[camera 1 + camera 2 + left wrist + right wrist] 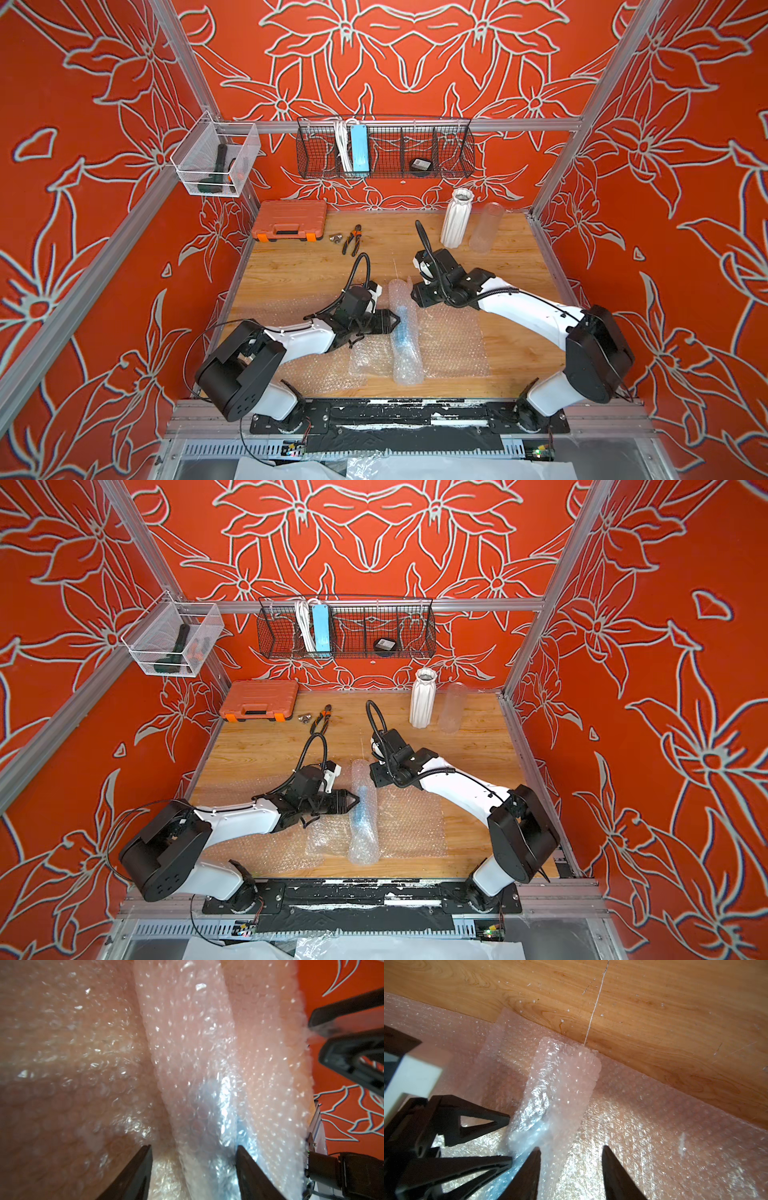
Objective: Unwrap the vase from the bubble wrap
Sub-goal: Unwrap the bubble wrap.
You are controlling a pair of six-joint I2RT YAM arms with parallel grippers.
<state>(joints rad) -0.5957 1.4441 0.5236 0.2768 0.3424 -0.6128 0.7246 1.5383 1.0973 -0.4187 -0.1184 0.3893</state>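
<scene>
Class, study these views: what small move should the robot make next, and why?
Probably close the left gripper on the bubble wrap roll: its fingers stand open at its left edge, the blue vase lies wrapped inside, and the open right gripper holds nothing.

The bubble wrap is glossy, clear, dimpled plastic on a table of smooth, grained wood.

Inside the rolled bubble wrap a bluish shape (its outline blurred) cannot be identified.
</scene>
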